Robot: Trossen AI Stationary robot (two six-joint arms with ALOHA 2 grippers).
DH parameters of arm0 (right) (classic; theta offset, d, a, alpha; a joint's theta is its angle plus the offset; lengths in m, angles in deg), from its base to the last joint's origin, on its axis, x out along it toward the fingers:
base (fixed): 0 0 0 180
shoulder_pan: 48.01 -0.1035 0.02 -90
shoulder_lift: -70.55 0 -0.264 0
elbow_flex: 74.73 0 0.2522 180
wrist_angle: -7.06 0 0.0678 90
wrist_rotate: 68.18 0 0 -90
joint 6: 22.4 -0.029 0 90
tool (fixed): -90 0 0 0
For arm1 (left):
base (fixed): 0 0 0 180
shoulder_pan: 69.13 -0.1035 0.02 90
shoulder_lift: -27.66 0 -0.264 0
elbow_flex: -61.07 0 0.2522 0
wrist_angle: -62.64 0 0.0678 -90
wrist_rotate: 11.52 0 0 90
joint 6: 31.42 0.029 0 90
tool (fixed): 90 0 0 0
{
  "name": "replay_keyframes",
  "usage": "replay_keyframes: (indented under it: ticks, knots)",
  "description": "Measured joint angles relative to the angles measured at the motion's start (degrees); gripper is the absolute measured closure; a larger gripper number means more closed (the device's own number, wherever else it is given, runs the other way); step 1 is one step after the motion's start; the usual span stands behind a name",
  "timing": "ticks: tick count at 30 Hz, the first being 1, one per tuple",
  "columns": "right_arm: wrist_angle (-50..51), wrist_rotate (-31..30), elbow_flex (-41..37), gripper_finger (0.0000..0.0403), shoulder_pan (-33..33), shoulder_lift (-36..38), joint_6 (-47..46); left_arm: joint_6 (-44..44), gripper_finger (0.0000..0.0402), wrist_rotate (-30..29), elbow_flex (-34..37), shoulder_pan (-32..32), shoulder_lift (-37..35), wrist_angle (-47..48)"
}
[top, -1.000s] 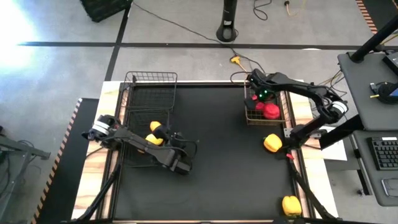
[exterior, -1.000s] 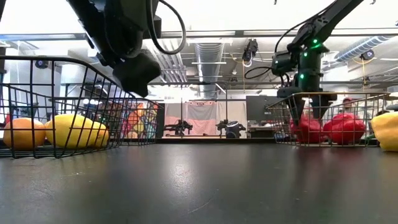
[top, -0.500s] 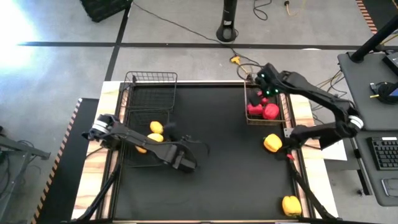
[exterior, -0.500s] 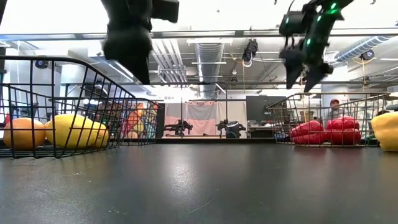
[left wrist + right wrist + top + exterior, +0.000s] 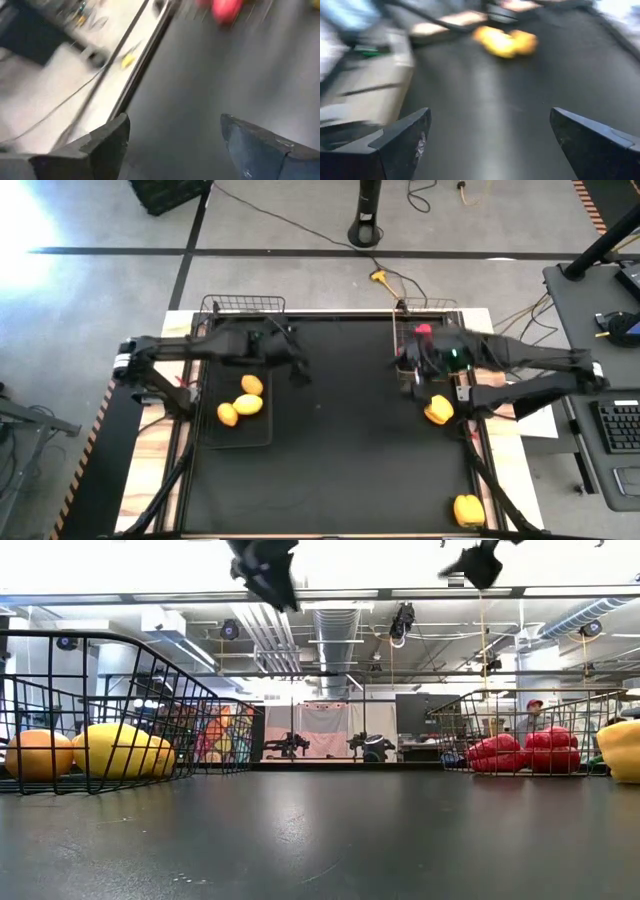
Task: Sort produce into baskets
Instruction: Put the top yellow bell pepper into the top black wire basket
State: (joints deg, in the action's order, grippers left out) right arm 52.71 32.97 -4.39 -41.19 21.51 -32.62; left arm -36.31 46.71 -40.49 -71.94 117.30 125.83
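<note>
Three yellow-orange pieces of produce (image 5: 246, 402) lie in the left basket (image 5: 207, 330), whose wire wall (image 5: 130, 690) also shows in the low view. Red peppers (image 5: 520, 752) sit in the right basket (image 5: 450, 730); in the high view my right arm covers most of them. One yellow pepper (image 5: 437, 410) rests on the mat near that basket, another (image 5: 468, 508) near the front right corner. My left gripper (image 5: 299, 372) hangs open, high over the mat right of the left basket. My right gripper (image 5: 408, 362) is open, high beside the right basket. Both wrist views show nothing between the fingers.
The black mat (image 5: 340, 440) between the baskets is bare. Cables (image 5: 380, 277) lie on the floor beyond the far edge. A desk with a keyboard (image 5: 615, 425) stands to the right of the table.
My left gripper has risen from low beside the left basket and swung toward the far edge, turning as it went. My right gripper has lifted out of the right basket, leaving the red peppers there, and come toward the near edge. Both stay open.
</note>
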Motion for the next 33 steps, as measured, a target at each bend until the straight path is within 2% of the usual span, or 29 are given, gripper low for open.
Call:
replay_keyframes:
  ticks: [4,7,10,14,18,24,30,33]
  knots:
    - [-9.85,0.26,-3.18,0.0003,-12.01,-0.99,-6.67,4.4,0.0109,13.37,7.94,-4.54,-3.67,-21.13]
    - [-9.33,-6.24,-3.39,0.0003,-18.32,-3.1,-16.25,7.64,0.0109,20.26,11.43,-5.5,-3.6,-33.34]
    - [-4.03,-9.02,-2.87,0.0003,-22.14,-4.72,-24.14,13.91,0.0109,21.45,12.48,-5.53,-1.98,-41.02]
    - [4.95,-9.73,-2.04,0.0003,-26.8,-6.38,-35.46,19.2,0.0109,21.94,12.52,-5.51,1.57,-47.56]
    - [14.04,-9.47,-0.58,0.0003,-30.6,-7.98,-46.62,17.93,0.0109,22.54,9.03,-5.51,4.9,-48.77]
    - [29.2,-2.48,1.02,0.0003,-36.4,-10.75,-62.18,16.04,0.0109,25.5,8.9,-5.09,6.98,-47.95]
    - [39.83,-1.82,0.76,0.0003,-39.72,-14.82,-72.07,12.08,0.0109,30.75,11.07,-4.1,6.95,-48.02]
    - [44.64,-1.74,0.71,0.0003,-39.7,-16.73,-73.68,11.3,0.0109,31.21,13.29,-2.49,6.93,-51.96]
